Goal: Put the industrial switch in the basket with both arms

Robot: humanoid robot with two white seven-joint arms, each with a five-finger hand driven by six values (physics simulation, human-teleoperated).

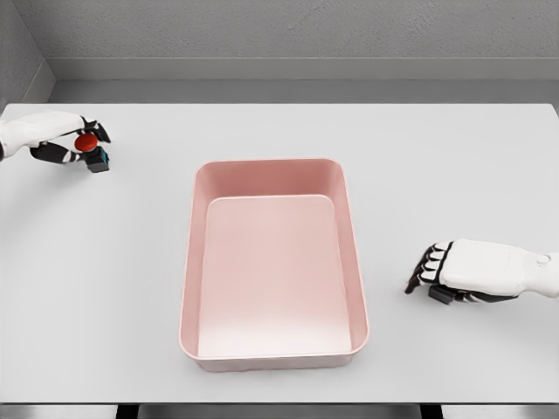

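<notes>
- My left hand (65, 140) grips the switch (91, 152) at the table's (105, 288) far left, well apart from the pink basket (349, 253).
- My right hand (476, 272) rests palm-down, fingers around a small dark object, right of the basket.

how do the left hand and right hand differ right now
The left hand sits at the table's far left, fingers closed around the industrial switch with its red button; the right hand lies near the right edge, lower in view, fingers around a small dark object. Both are white with dark fingers, outside the pink basket.
</notes>
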